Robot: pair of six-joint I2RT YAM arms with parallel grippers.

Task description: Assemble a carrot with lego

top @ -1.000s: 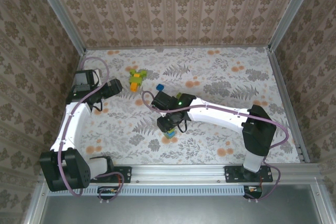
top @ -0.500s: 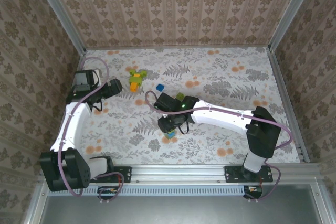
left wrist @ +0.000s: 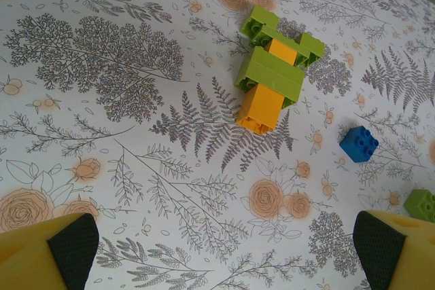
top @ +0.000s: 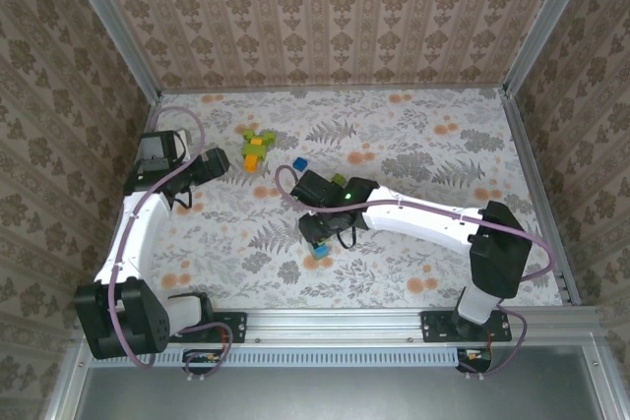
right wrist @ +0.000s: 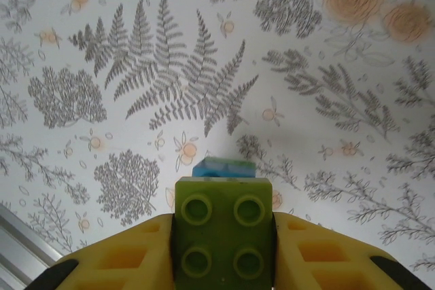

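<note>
Right wrist view: the right gripper (right wrist: 223,252) is clamped on a green brick (right wrist: 223,225), two studs by two, studs facing the camera, with its yellow fingers (right wrist: 122,259) pressed to both sides. Just past the brick's far edge a blue piece (right wrist: 223,166) peeks out on the flowered bench (right wrist: 340,66); whether the two touch I cannot tell.

From the top external view this gripper (top: 317,233) points down near the bench's middle.

In the left wrist view the left gripper (left wrist: 228,256) stands wide apart, holding nothing. Beyond it lies an orange-and-green assembly (left wrist: 272,76) flat on the bench; a loose blue brick (left wrist: 359,143) sits well right of it; a light green brick (left wrist: 423,203) lies at the right edge.
</note>
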